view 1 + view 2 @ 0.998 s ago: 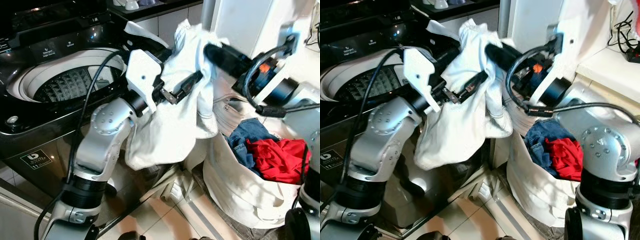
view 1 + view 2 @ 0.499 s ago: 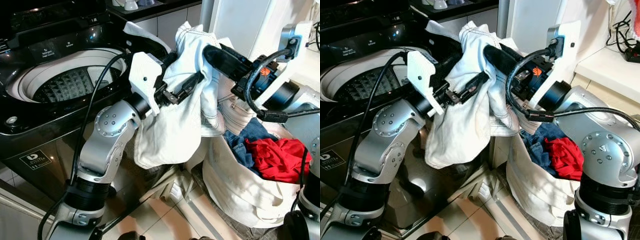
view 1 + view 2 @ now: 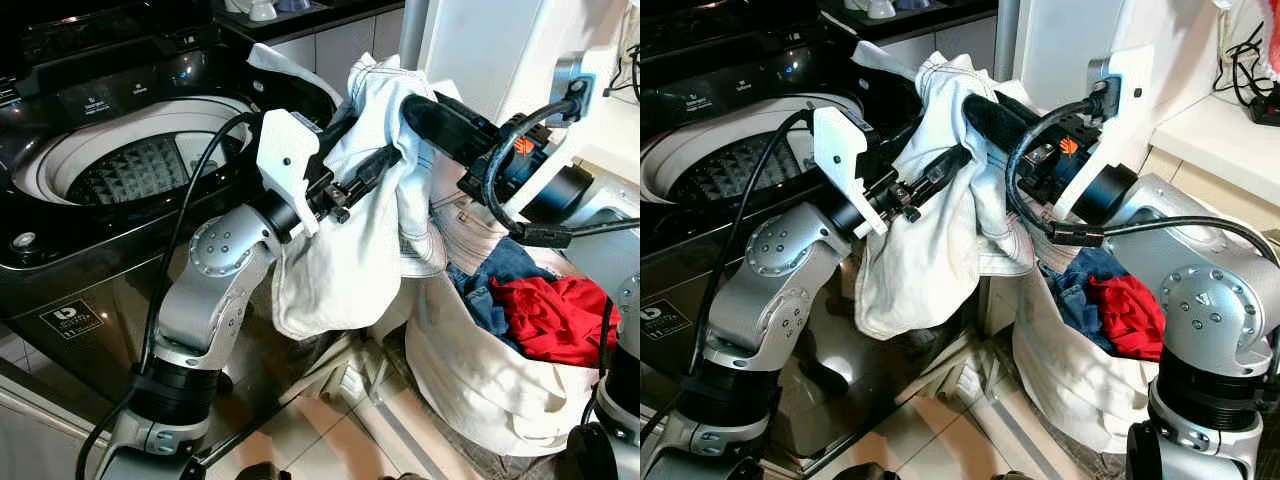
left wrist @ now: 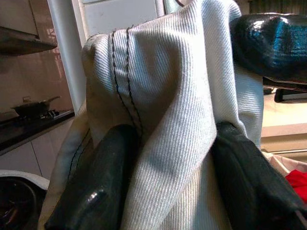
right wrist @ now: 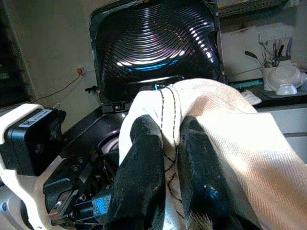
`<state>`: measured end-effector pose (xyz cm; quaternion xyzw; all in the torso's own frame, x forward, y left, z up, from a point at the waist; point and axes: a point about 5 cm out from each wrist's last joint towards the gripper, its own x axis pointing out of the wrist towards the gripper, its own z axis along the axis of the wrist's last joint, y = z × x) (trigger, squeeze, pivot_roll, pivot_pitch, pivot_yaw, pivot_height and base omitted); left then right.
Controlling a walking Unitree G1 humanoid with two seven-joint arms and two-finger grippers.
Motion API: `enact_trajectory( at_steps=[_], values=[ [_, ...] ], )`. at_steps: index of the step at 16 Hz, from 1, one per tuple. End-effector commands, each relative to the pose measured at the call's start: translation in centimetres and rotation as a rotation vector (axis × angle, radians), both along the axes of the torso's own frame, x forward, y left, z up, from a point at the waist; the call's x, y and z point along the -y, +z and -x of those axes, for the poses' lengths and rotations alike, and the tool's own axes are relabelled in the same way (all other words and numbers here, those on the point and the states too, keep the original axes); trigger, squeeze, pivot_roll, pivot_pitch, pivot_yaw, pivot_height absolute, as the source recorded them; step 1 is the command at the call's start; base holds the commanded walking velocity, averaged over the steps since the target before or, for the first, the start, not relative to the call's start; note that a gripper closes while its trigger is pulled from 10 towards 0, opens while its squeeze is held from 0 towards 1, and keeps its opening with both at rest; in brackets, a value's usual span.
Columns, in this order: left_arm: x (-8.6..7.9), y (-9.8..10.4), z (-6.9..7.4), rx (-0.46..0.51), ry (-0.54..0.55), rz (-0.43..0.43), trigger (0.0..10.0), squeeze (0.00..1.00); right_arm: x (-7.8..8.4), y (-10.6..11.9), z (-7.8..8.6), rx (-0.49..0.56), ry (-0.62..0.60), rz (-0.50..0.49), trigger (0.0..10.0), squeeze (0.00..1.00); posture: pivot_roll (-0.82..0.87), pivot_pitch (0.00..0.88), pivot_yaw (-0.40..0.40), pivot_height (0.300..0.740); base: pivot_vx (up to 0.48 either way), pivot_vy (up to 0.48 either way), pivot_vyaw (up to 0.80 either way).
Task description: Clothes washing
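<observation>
A white garment (image 3: 345, 250) with dark stitching hangs between the washing machine and the laundry bag, held by my right gripper. My left gripper (image 3: 385, 162) is open around a fold of it from the washer side; its fingers (image 4: 96, 191) stand apart with the ribbed cloth (image 4: 168, 120) loose between them. My right gripper (image 3: 420, 108) is shut on the garment's top edge from the bag side, its fingers (image 5: 144, 163) clamping a stitched seam (image 5: 169, 124). The open top-load washing machine (image 3: 60, 250) stands at the left, its drum (image 3: 140, 168) in view.
A white laundry bag (image 3: 480, 385) stands on the tiled floor at the right, holding blue jeans (image 3: 490, 280) and a red garment (image 3: 550, 315). The washer's raised lid (image 5: 153, 43) stands behind it. A white cabinet (image 3: 500, 40) rises behind the bag.
The hanging cloth has drawn in and shifted slightly to the right, away from the washer front. Only the right gripper keeps its hold, and both have barely moved.
</observation>
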<state>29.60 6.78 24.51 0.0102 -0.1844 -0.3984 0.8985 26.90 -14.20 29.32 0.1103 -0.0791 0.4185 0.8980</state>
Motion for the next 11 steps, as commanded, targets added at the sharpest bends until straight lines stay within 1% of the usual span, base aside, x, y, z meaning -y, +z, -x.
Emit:
enact_trajectory(
  at_steps=[1,5,8,9,10,11],
  values=[
    [-0.5,0.1,-0.3,-0.003,0.033,0.001,0.0,0.0,-1.3,0.6,1.4,0.052,0.102,0.009,0.0,0.0,-0.06,0.0,0.055,0.74,0.0,0.0,0.0],
    [-1.1,0.0,-0.8,-0.005,0.082,-0.005,0.0,0.0,-1.4,0.5,1.4,0.049,0.102,0.01,0.0,0.0,-0.05,0.0,0.055,0.74,0.0,0.0,0.0],
    [-2.0,0.0,-1.5,-0.01,0.133,-0.017,0.0,0.0,-1.5,0.4,1.4,0.046,0.1,0.013,0.0,0.0,-0.05,0.0,0.059,0.74,0.0,0.0,0.0],
    [-2.3,0.1,-1.7,-0.01,0.149,-0.017,0.0,0.0,-1.5,0.3,1.3,0.036,0.098,0.008,2.7,0.0,-0.05,0.0,0.06,0.74,0.0,0.0,0.0],
    [-2.5,0.1,-1.8,-0.012,0.159,-0.017,0.0,0.0,-1.5,0.1,1.2,0.028,0.086,0.009,10.0,1.0,-0.05,0.0,0.062,0.74,0.0,0.0,0.0],
    [-2.8,0.0,-2.1,-0.011,0.181,-0.024,0.0,0.0,-1.4,0.1,1.1,0.024,0.084,0.005,10.0,1.0,-0.05,0.0,0.063,0.74,0.0,0.0,0.0]
  ],
)
